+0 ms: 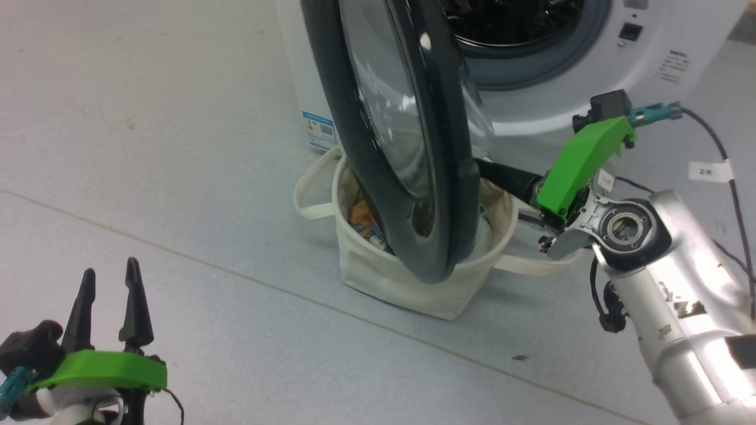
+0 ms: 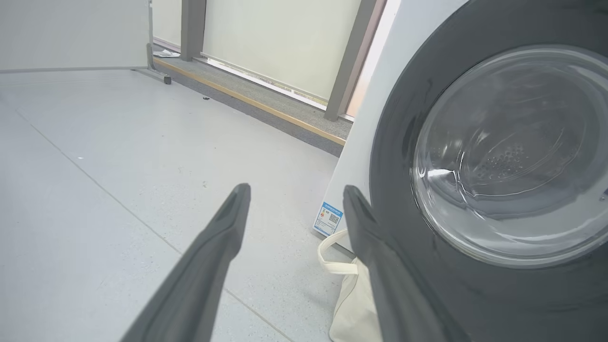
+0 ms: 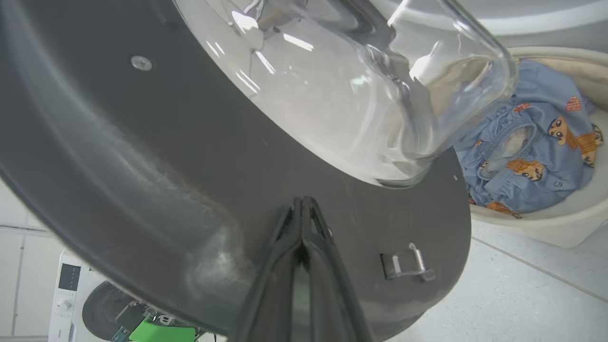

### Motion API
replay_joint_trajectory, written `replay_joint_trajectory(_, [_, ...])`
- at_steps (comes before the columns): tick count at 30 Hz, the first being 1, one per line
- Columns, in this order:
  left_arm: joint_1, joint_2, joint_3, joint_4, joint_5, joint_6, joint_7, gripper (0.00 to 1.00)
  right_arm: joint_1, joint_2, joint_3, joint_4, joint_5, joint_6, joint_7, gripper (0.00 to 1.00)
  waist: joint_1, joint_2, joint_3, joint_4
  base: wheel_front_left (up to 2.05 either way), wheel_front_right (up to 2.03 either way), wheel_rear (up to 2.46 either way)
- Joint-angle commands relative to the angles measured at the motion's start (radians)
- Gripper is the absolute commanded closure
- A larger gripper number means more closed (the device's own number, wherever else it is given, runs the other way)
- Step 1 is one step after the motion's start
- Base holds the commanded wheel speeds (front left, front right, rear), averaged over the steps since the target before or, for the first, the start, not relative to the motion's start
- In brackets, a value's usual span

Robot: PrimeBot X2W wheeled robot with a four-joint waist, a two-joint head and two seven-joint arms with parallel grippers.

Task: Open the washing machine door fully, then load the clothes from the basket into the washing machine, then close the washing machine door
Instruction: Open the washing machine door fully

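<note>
The washing machine [image 1: 567, 100] stands at the top with its steel drum [image 1: 514, 23] exposed. The washing machine door [image 1: 407, 147] is swung out, edge-on to the head view, hanging over the basket [image 1: 401, 277]. Blue clothes [image 3: 527, 156] with orange cartoon animals lie in the basket [image 3: 546, 218]. My right arm [image 1: 649, 236] reaches behind the door. My right gripper [image 3: 302, 202] is shut, its tips against the door's inner face [image 3: 142, 166] below the glass bowl. My left gripper [image 1: 109, 274] is open and empty, low at the left, facing the door's front [image 2: 475, 294].
A cable with a white tag [image 1: 709, 171] runs beside my right arm. The door's latch hook [image 3: 408, 266] sits right of my fingertips. Bare floor [image 1: 147, 118] stretches to the left. A raised ledge [image 2: 256, 102] runs along the far wall. Another white machine [image 3: 66, 294] shows below the door.
</note>
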Motion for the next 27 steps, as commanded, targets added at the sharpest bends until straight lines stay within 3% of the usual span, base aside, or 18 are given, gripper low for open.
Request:
replay_joint_trajectory(1, [-0.011,0.035,0.029,-0.030,0.011,0.007,-0.012,0.00,-0.003,0.030,0.014,-0.036,-0.013,0.008,0.012,1.00,0.0002,-0.0001,-0.025,0.030,0.00,0.00,0.00])
replay_joint_trajectory(20, [0.032,0.058,0.022,-0.060,0.003,0.028,0.018,0.00,0.012,0.127,-0.004,0.011,-0.041,0.008,-0.011,1.00,0.0002,-0.0001,-0.092,0.205,0.00,0.00,0.00])
replay_joint_trajectory(27, [0.045,0.067,0.051,-0.089,-0.021,0.041,0.014,0.00,-0.018,0.143,0.027,0.025,-0.046,0.008,-0.024,1.00,0.0002,-0.0001,-0.065,0.230,0.00,0.00,0.00])
